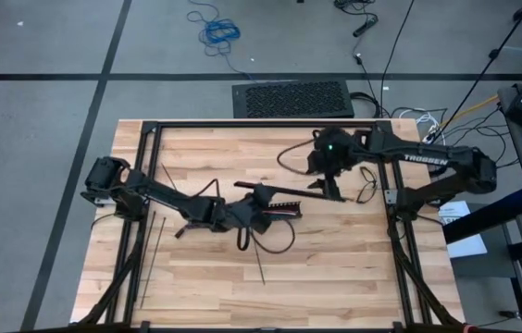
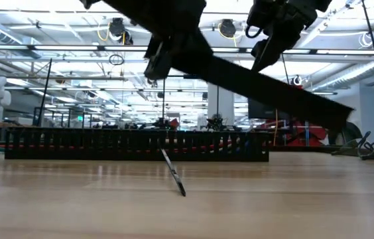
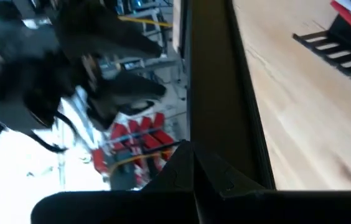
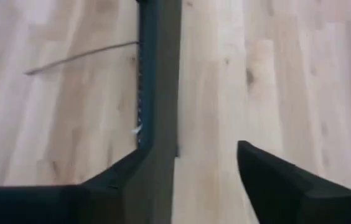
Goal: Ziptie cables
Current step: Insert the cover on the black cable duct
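The counter (image 1: 335, 268) is pale wood planks inside a black frame, standing on a grey floor marked with dark lines. A blue coil (image 1: 217, 31) and black cords lie on the floor behind it, along with a black grille mat (image 1: 292, 98). The low view looks level across the wood into a wide workshop with ceiling lights and racks.

A black slotted channel (image 1: 284, 191) lies across mid-counter. The cables (image 1: 286, 215) sit inside it as a short, dark reddish bundle; the separate wire colours cannot be made out. The zipties are very thin black straps. One lies straight near the left frame (image 1: 153, 242) and another straight below the centre (image 1: 259, 264).

The left hand (image 1: 263, 211) is at the cables' left end with its fingers pressed together; whether it pinches anything cannot be told. The right hand (image 1: 329, 188) hangs beyond the channel's right end, fingers spread wide, gripping nothing.
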Tool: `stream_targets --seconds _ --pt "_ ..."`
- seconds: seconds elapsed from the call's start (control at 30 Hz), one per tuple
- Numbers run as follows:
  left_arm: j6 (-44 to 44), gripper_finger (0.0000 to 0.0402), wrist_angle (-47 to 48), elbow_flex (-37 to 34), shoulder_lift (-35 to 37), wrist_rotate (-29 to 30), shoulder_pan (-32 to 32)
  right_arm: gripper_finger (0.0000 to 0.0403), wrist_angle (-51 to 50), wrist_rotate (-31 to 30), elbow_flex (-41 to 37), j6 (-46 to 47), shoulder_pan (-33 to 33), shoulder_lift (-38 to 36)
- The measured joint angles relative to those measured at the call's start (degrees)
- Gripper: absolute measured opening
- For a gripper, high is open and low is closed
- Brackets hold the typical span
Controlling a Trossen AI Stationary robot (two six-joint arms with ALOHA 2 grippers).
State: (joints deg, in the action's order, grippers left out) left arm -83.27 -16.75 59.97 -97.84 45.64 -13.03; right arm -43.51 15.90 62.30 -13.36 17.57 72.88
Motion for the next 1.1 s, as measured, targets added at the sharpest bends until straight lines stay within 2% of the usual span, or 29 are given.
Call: stream_targets --seconds 0.07,0.2,0.43,0.67,0.93,1.0,1.1 --pt "-3.0 0.0001 0.16 1.01 0.0 0.01 -0.51 0.0245 0.08 5.51 0.0 -0.17 1.92 0.22" --pt "-7.35 0.0001 0.83 2.55 0.0 -0.08 -0.9 0.0283 0.17 20.92 0.0 1.1 4.47 1.83" --pt "-9.22 0.0001 1.2 4.01 -0.39 -1.94 -0.88 0.0302 3.77 23.98 -0.02 0.95 4.59 7.25" --pt "-9.2 0.0 0.7 4.41 -0.39 -1.94 -1.08 0.0302 9.47 35.66 -0.02 0.87 5.28 12.77" --pt "-7.42 0.0 1.34 4.41 -0.39 0.65 -1.36 0.0302 5.97 36.74 -3.82 -0.12 5.78 17.79" --pt "-1.43 0.0 2.52 4.41 -0.39 2.33 -1.05 0.0302 4.37 36.28 -5.38 -0.81 6.2 17.37" --pt "16.68 0.0 9.91 4.43 -0.39 1.4 0.95 0.0301 4.47 31.15 -7.1 1.07 6.07 15.65"
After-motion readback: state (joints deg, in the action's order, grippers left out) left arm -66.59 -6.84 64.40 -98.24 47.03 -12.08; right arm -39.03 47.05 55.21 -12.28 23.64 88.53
